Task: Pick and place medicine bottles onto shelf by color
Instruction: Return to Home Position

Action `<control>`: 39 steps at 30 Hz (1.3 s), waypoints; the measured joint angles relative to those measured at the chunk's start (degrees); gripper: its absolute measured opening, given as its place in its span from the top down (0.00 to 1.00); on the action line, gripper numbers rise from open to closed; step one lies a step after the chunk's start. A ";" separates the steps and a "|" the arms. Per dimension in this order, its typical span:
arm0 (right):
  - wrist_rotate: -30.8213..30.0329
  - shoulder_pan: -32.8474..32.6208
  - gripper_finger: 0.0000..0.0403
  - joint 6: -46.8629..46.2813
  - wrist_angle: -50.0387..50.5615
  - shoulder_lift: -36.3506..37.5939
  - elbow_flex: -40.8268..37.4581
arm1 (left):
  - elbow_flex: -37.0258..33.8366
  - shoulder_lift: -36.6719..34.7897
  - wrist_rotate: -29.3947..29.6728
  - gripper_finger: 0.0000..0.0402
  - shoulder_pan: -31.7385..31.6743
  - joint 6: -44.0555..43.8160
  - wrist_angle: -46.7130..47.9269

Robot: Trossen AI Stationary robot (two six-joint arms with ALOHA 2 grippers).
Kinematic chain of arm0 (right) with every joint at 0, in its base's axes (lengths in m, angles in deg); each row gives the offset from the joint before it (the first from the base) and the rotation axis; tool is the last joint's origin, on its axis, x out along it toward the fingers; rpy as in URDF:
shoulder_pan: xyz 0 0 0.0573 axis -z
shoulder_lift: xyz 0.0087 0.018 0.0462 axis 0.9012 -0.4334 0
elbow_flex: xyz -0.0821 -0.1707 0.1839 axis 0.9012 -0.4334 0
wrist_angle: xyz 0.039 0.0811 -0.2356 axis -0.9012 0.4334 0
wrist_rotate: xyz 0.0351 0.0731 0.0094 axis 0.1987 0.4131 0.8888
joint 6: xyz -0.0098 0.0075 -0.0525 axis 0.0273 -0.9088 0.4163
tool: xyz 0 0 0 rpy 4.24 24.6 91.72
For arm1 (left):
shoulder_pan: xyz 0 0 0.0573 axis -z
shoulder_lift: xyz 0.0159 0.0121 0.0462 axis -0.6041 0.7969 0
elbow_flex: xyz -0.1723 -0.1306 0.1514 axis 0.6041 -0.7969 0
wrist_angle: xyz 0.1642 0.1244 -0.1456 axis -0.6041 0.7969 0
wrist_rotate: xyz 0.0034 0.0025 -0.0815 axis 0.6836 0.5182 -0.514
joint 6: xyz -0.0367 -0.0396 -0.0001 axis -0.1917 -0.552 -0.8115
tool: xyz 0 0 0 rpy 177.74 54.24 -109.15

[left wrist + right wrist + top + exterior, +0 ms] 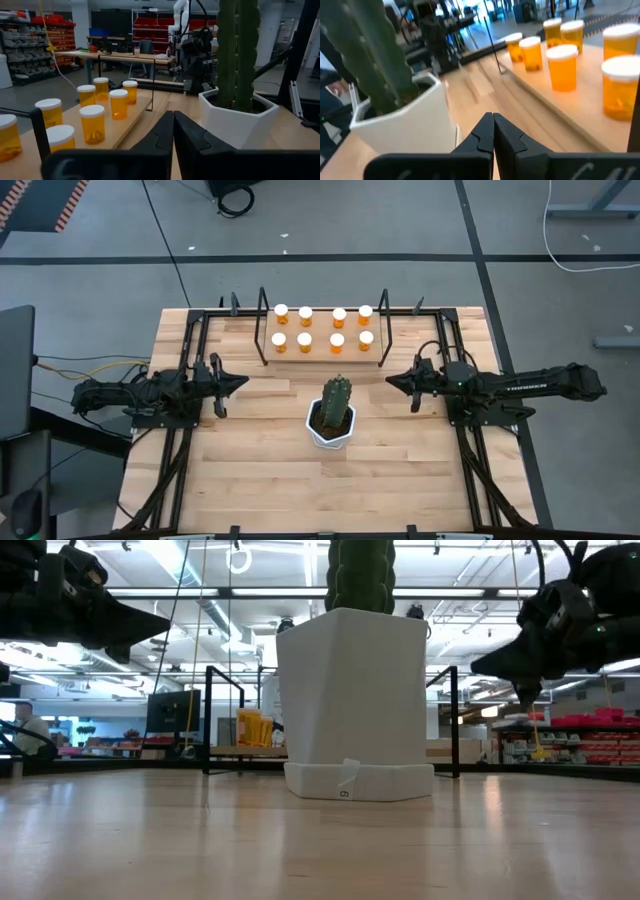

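Overhead, a grey concrete floor [90, 240] crossed by dark tape lines surrounds a pale wooden tabletop [260, 470] made of butcher-block planks. Its front half is bare wood. Seen level across this surface, the room behind is a wide workshop hall with bright ceiling lights [170, 555] and, far off, storage racks [590, 735] stacked with red bins.

Two dark robot arms lie low along the tabletop's sides, pointing toward each other. The left arm [130, 395] reaches in from the left edge and the right arm [530, 388] from the right edge, both well apart from everything on the table.

At the far middle of the tabletop stands the shelf [322, 327], a low light-wood rack with thin black rod frames at each end. Nearer the centre, just in front of the shelf, sits a white pot [330, 435] holding a tall green cactus [336, 400].

Eight medicine bottles [304, 340], translucent orange with round white caps, stand upright on the shelf's top board. They form two rows of four, each bottle apart from its neighbours.

The left gripper [243, 381] hangs above the tabletop, left of the cactus, its fingers pressed together and holding nothing. The right gripper [391, 381] mirrors it on the cactus's other side, its fingers likewise pressed together and empty. Both grippers hang level with the upper part of the pot.
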 joint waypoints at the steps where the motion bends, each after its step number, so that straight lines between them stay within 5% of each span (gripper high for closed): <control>1: -0.13 0.04 0.98 0.35 -0.34 0.02 -0.01 | 0.00 -0.02 0.00 0.95 0.00 0.00 0.00; 29: 0.46 -0.10 0.97 5.65 -0.62 1.52 0.07 | -0.02 -0.02 0.00 0.92 0.02 -0.07 -0.22; 39: 0.55 -0.10 0.97 5.59 19.49 7.54 0.09 | -0.02 -0.11 -0.04 0.95 0.09 -0.09 0.00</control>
